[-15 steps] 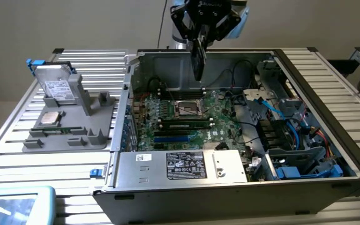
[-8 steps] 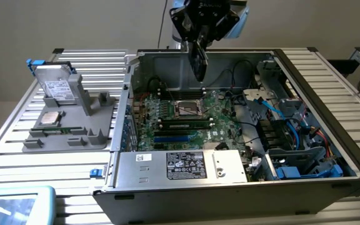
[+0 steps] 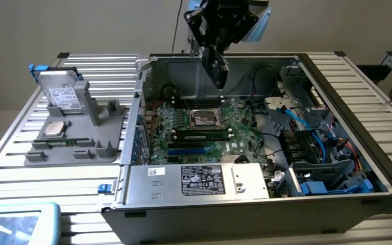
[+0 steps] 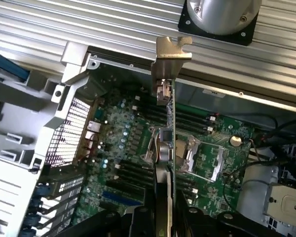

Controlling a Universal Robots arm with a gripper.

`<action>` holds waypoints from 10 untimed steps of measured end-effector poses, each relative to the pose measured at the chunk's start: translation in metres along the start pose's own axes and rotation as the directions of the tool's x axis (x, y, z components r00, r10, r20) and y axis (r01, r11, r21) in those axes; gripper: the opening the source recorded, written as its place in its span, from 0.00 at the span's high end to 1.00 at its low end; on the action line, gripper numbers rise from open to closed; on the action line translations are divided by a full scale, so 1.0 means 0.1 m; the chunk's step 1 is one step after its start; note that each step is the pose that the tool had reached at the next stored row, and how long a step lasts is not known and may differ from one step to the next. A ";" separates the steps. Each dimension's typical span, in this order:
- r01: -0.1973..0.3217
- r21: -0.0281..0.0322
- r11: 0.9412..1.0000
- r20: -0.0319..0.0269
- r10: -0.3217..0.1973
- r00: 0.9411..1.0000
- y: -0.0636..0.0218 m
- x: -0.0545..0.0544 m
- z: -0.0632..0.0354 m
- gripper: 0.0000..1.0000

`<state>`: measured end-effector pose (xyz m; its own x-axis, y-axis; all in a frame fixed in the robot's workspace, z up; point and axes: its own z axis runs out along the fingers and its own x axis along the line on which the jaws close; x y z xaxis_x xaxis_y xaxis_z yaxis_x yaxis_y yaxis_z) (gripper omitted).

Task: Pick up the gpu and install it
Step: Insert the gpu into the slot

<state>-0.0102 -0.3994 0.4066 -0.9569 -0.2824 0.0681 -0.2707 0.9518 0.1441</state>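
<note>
Here, the gpu hangs clamped in the tool.

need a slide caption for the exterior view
Gripper holds the gpu above the motherboard of the open computer case.

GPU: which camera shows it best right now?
Wrist view. In the exterior view the gpu hangs from the gripper above the open case, mostly hidden behind the fingers. The wrist view sees it edge-on, a thin strip over the motherboard, with the metal bracket at its free end.
</note>
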 end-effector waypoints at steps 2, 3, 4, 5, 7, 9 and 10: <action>0.036 0.001 0.999 -0.004 -0.036 0.999 0.000 0.00 -0.001 0.73; 0.054 0.001 0.999 -0.006 -0.054 0.999 0.000 0.00 -0.001 0.73; 0.072 0.002 0.997 -0.007 -0.072 0.997 0.000 0.00 0.000 0.73; 0.090 0.003 0.996 -0.008 -0.090 0.996 0.000 0.00 0.000 0.73; 0.127 0.005 0.992 -0.012 -0.127 0.992 0.000 0.00 -0.001 0.73; 0.162 0.007 0.987 -0.016 -0.162 0.987 0.000 0.00 -0.001 0.73; 0.180 0.008 0.984 -0.019 -0.180 0.984 0.000 0.00 0.000 0.73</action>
<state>-0.0101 -0.3994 0.4066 -0.8906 -0.4510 0.0596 -0.4391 0.8864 0.1465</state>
